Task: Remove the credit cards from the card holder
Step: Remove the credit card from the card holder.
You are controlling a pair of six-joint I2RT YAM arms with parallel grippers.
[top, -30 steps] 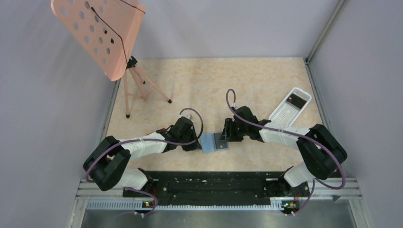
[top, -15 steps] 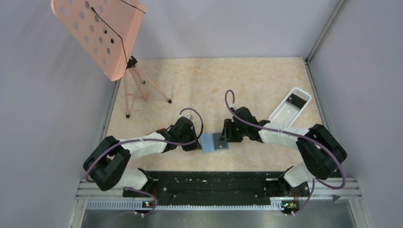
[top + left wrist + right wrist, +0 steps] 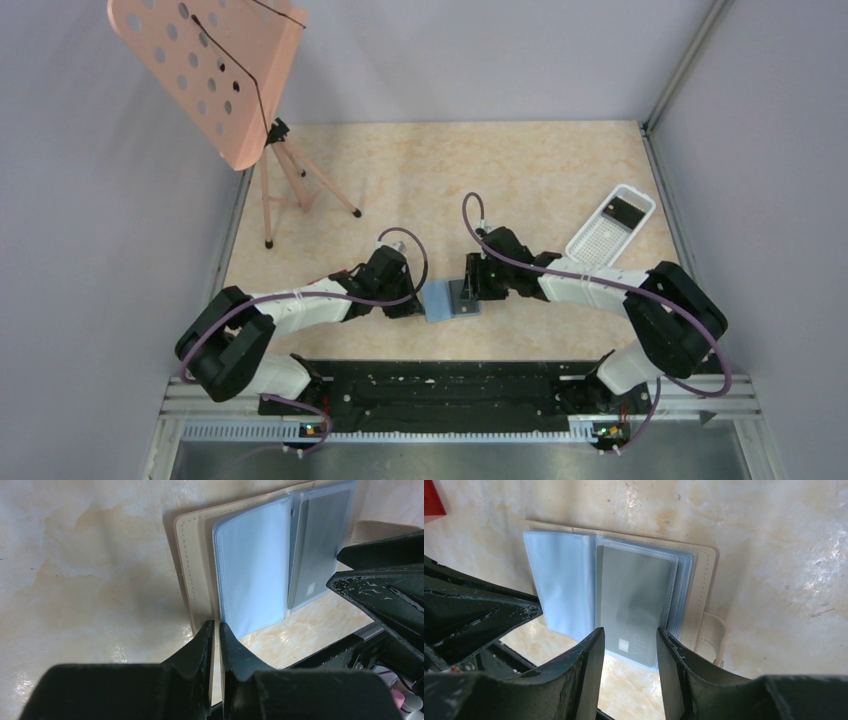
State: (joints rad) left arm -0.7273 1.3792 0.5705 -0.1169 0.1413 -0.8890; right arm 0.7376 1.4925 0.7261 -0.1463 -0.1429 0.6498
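I watch from a top camera mounted high behind the arm bases (image 3: 260, 375), tilted down over the whole surface (image 3: 520, 170). The wrist cameras look along the left pincer (image 3: 216, 630) and right pincer (image 3: 626, 645), close to the surface (grain fills both). Both share the open card holder (image 3: 252, 570), seen from opposite sides; the top view shows it small.

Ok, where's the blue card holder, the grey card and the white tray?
card holder (image 3: 559, 580): right wrist view, on its blue left panel.
credit card (image 3: 634, 597): right wrist view, middle of the card's face.
white tray (image 3: 598, 240): top view, on its holey floor.
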